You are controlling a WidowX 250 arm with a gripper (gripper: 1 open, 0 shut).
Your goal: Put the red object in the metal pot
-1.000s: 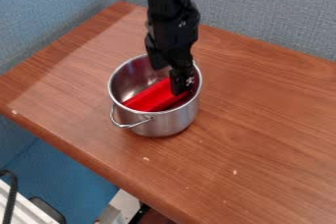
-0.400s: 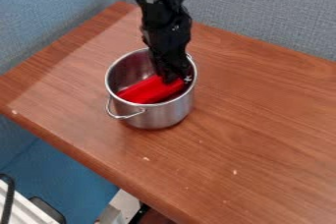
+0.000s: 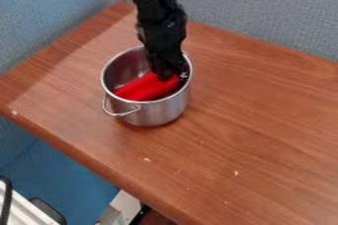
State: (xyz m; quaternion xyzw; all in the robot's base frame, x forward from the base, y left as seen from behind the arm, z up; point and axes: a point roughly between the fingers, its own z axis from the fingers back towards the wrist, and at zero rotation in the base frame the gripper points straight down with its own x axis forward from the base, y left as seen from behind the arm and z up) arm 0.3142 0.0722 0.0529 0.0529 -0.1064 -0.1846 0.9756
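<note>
The metal pot stands on the wooden table, left of the middle. Inside it the red object lies tilted across the bottom, its right end hidden under the arm. My black gripper reaches down from above into the pot's far right side, just inside the rim. Its fingers look pressed together, so it is shut. Whether they pinch the red object's end or the rim does not show.
The pot's wire handle hangs toward the table's front left edge. A blue wall rises behind and to the left. Bare wood stretches to the right of the pot.
The gripper went from open to shut inside the pot. Arm and pot have both shifted a little to the left and back; the red object stays in the pot.
</note>
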